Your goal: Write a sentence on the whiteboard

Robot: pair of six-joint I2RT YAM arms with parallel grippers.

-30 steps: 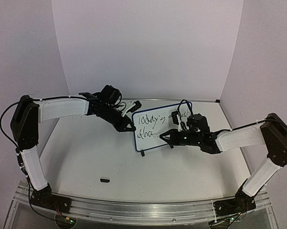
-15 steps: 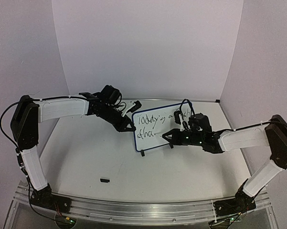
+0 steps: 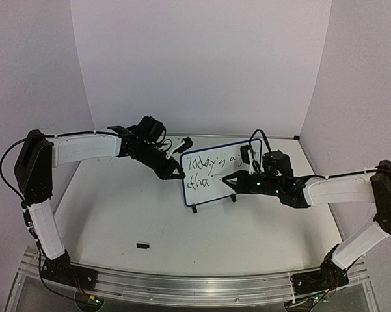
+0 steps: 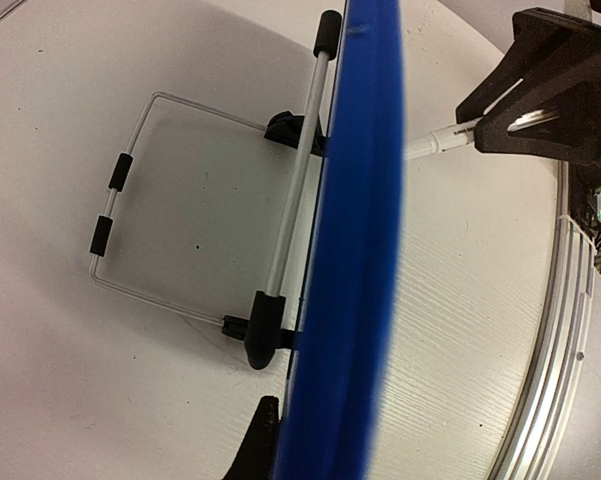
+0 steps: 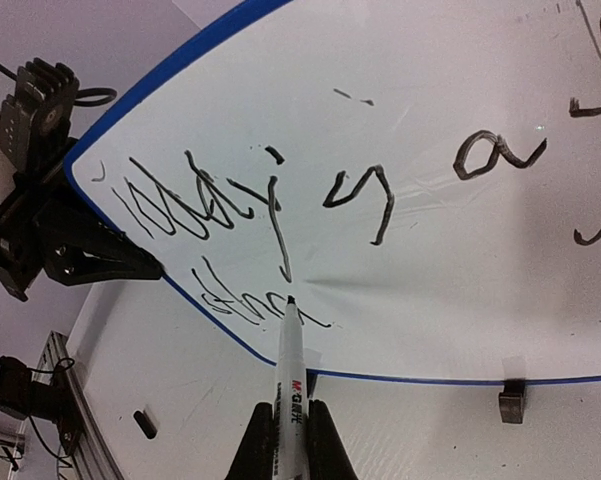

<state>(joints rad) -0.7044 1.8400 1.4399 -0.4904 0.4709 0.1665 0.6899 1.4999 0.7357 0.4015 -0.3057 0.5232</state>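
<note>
The whiteboard [image 3: 211, 190] stands upright on the table, white with a blue rim [image 4: 352, 250]. My left gripper [image 3: 177, 173] is shut on its left edge; one dark finger [image 4: 258, 445] shows beside the rim and the other is hidden. The sentence [image 5: 230, 205] runs in two lines of black script, a long upper line and a short lower one [image 3: 198, 182]. My right gripper [image 5: 290, 445] is shut on a white marker [image 5: 291, 370]. The marker's black tip is just off the board near the end of the lower line. From the top view the right gripper [image 3: 233, 182] is in front of the board.
A black marker cap [image 3: 142, 246] lies on the table near the front. A wire stand [image 4: 150, 200] props the board from behind. Small black feet [image 5: 511, 400] hold the board's lower edge. A metal rail [image 3: 182, 286] runs along the near table edge.
My right gripper has shifted a little to the right with the marker, and the lower line of script has grown. The left gripper and the board have not moved.
</note>
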